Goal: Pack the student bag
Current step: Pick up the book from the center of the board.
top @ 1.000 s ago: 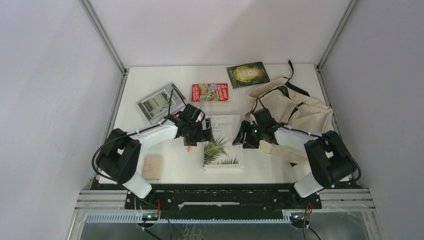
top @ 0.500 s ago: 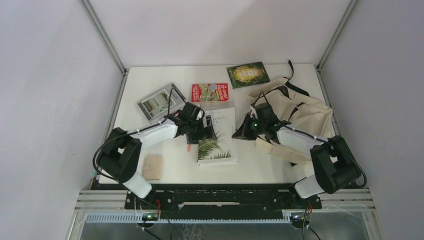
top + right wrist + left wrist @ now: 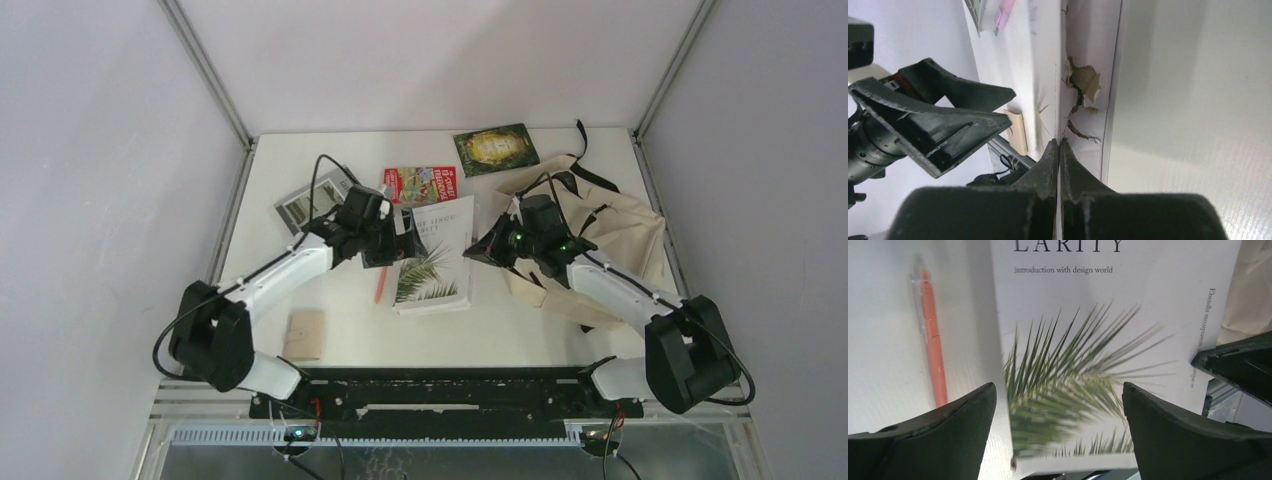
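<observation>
The student bag, cream canvas with black straps, lies crumpled at the right of the table. A white book with a palm leaf on its cover is held up over mid-table, just left of the bag. My right gripper is shut on the thin right edge of this book. My left gripper stands open over the book's left part, its jaws wide apart and holding nothing. An orange pen lies beside the book's left edge.
A red book, a green book and a grey book lie toward the back of the table. A small brown pad sits near the front left edge. Grey walls enclose both sides.
The right gripper has shut on the book's right edge. The book has been lifted, and both arms have risen with it.
</observation>
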You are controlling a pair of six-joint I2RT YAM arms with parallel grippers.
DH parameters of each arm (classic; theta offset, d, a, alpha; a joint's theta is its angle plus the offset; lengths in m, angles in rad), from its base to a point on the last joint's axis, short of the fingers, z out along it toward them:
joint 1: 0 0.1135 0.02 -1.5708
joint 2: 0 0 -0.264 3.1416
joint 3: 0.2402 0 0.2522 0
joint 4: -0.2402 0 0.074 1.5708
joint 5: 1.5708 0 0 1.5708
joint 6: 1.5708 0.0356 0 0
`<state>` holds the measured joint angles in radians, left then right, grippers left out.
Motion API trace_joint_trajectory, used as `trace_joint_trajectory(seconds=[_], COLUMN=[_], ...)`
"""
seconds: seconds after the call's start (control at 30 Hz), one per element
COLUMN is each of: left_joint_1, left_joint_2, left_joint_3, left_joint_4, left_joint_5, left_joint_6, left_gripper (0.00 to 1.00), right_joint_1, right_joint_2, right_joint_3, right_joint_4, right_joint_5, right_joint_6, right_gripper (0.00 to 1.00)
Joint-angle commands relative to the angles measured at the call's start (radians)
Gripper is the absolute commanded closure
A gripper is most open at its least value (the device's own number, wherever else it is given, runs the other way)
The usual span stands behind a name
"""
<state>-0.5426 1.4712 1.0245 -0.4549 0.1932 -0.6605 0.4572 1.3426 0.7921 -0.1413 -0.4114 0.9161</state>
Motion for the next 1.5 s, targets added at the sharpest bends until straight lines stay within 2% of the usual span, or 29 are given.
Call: trace_joint_trajectory(seconds=[0.0, 0.23, 0.5, 0.67, 0.9, 1.1, 1.27, 1.47], left_joint_1=[0.034, 0.069, 0.069, 0.069, 0.072, 0.078, 0.078, 0.086], left_joint_2=[-0.101, -0.206, -0.366, -0.396, -0.395, -0.348, -0.357, -0.330], left_joint_3=[0.072, 0.046, -0.122, -0.192, -0.314, -0.400, -0.462, -0.466], left_joint_4=[-0.032, -0.097, -0.082, -0.006, 0.178, 0.360, 0.497, 0.533], left_joint_5=[-0.023, -0.067, -0.014, 0.057, 0.105, 0.124, 0.087, 0.042], left_joint_6=[0.033, -0.001, -0.204, -0.241, -0.414, -0.504, -0.566, -0.604], left_gripper=[0.00, 0.00, 0.00, 0.00, 0.00, 0.00, 0.00, 0.00], right_joint_1=[-0.016, -0.038, -0.071, -0.078, -0.068, -0.061, -0.054, -0.042], right_joint_2=[-0.039, 0.013, 0.077, 0.179, 0.257, 0.278, 0.271, 0.280], right_joint_3=[0.045, 0.045, 0.045, 0.056, 0.079, 0.079, 0.079, 0.079], right_joint_4=[0.045, 0.117, 0.231, 0.385, 0.472, 0.493, 0.488, 0.513], right_joint_5=[0.050, 0.039, 0.105, 0.073, 0.046, 0.011, 0.007, -0.013], right_joint_6=[0.050, 0.123, 0.242, 0.355, 0.444, 0.480, 0.485, 0.499], right_gripper=[1.00, 1.00, 1.00, 1.00, 1.00, 1.00, 1.00, 1.00])
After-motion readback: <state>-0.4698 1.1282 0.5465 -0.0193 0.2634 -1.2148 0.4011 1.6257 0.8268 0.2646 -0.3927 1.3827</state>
